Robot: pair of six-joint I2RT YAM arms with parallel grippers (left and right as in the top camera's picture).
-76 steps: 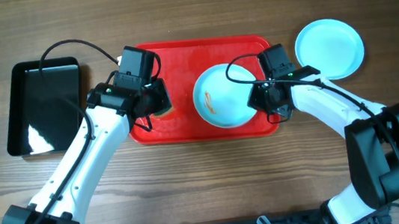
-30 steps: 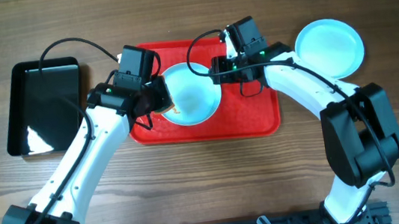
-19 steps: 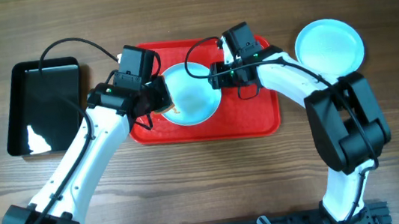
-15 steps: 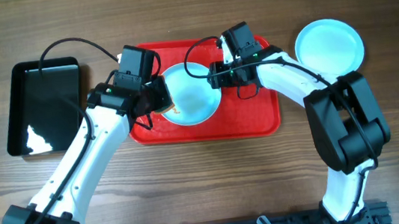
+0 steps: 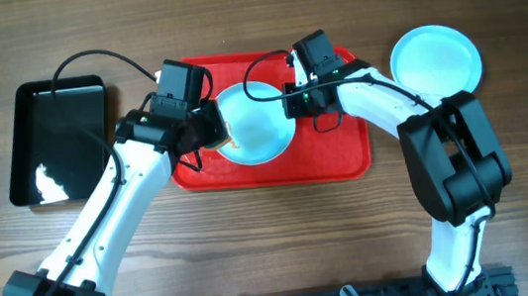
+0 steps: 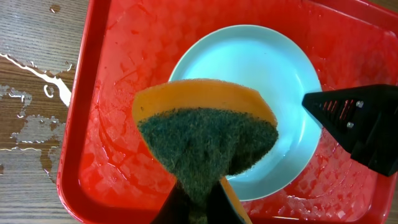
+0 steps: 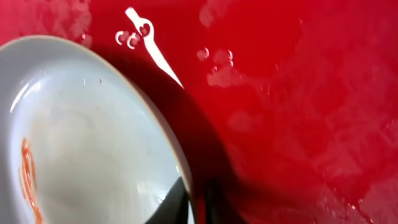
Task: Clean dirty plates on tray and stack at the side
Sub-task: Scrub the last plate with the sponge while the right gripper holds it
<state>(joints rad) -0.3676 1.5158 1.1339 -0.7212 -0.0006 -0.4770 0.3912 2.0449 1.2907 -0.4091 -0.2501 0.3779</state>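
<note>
Tray [image 5: 340, 154] is mid-table [image 5: 355, 247], its right half bare and wet. Plate [image 5: 257, 129], smeared orange, lies left of centre, clear of the rims. Second plate [image 5: 437, 63] is off the tray's right corner. Left gripper [image 6: 199, 202] pinches sponge [image 6: 208, 134] over plate. Right gripper [image 7: 196, 202] clamps its right edge.

Robot lab (wooden table [image 5: 274, 236])

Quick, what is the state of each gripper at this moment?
Left gripper: closed, holding the sponge.
Right gripper: closed on the rim of the plate.
</note>
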